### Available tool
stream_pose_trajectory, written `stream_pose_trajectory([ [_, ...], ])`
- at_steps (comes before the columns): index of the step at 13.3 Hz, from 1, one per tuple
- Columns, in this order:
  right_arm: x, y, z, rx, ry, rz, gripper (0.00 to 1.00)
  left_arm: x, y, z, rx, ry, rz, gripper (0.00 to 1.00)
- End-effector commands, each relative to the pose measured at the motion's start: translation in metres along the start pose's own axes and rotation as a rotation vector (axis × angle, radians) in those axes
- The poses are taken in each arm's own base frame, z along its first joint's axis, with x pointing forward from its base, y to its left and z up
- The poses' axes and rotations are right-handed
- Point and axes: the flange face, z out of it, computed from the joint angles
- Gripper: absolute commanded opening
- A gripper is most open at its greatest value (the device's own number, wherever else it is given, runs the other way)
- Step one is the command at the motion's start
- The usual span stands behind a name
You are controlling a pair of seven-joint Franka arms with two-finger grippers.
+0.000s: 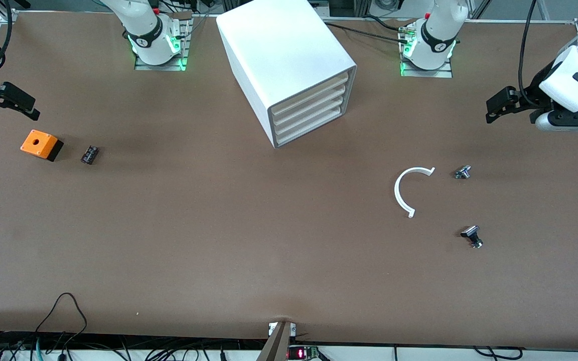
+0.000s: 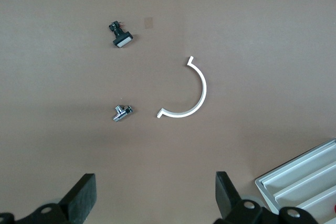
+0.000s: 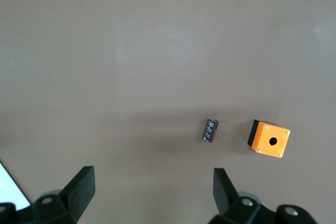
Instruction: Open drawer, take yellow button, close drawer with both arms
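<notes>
Here, view by view.
Front view, desk (image 1: 249,240): a brown surface with both arm bases along its top edge.
Front view, cabinet (image 1: 289,65): a white box between the two bases, four drawers stacked in its front, which is angled toward the left arm's end.
Front view, drawer (image 1: 314,92): the uppermost of the four, pushed in flush.
Front view, button: not visible anywhere.
Front view, left gripper (image 1: 492,108): up in the air over the left arm's end of the desk, fingers spread apart, holding nothing.
Front view, right gripper (image 1: 30,111): up over the right arm's end, above the orange box (image 1: 41,144); fingers apart, empty.
Front view, small parts: a black block (image 1: 89,154) lies just beside the orange box. Toward the left arm's end, a white half-ring (image 1: 409,189) lies near a silver knob (image 1: 462,172); a black knob (image 1: 472,236) lies nearer the camera.
Left wrist view, left gripper (image 2: 155,203): two black fingers wide apart over bare desk.
Left wrist view, things: half-ring (image 2: 186,90), silver knob (image 2: 122,112), black knob (image 2: 120,35), and a corner of the cabinet (image 2: 302,184).
Right wrist view, right gripper (image 3: 152,198): fingers wide apart, nothing between them.
Right wrist view, things: black block (image 3: 210,130) beside the orange box (image 3: 269,138), which has a round hole on top.
</notes>
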Motion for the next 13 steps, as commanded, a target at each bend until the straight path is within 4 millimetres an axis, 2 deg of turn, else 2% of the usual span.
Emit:
stream_pose_trajectory([
  [1, 0.005, 0.000, -0.003, -0.007, 0.006, 0.007, 1.00, 0.003, 0.001, -0.007, 0.013, -0.005, 0.005, 1.00],
  [4, 0.008, -0.001, 0.002, -0.002, -0.004, 0.008, 1.00, 0.005, 0.001, -0.001, 0.015, -0.018, 0.007, 1.00],
  [7, 0.010, -0.001, -0.004, -0.002, 0.011, 0.006, 1.00, 0.018, 0.001, 0.023, 0.025, -0.063, 0.013, 1.00],
  [9, 0.016, -0.001, 0.009, 0.002, -0.016, 0.005, 1.00, 0.022, 0.001, 0.024, 0.020, -0.064, 0.017, 1.00],
  [10, 0.019, -0.001, 0.015, 0.001, -0.026, 0.005, 1.00, 0.027, -0.007, 0.018, 0.008, -0.051, -0.002, 1.00],
  [11, 0.019, -0.003, 0.015, 0.003, -0.024, 0.002, 1.00, 0.029, -0.011, 0.024, -0.014, -0.064, -0.007, 1.00],
  [13, 0.022, -0.007, 0.023, 0.002, -0.038, -0.006, 1.00, 0.028, -0.004, 0.041, -0.013, -0.099, 0.003, 1.00],
])
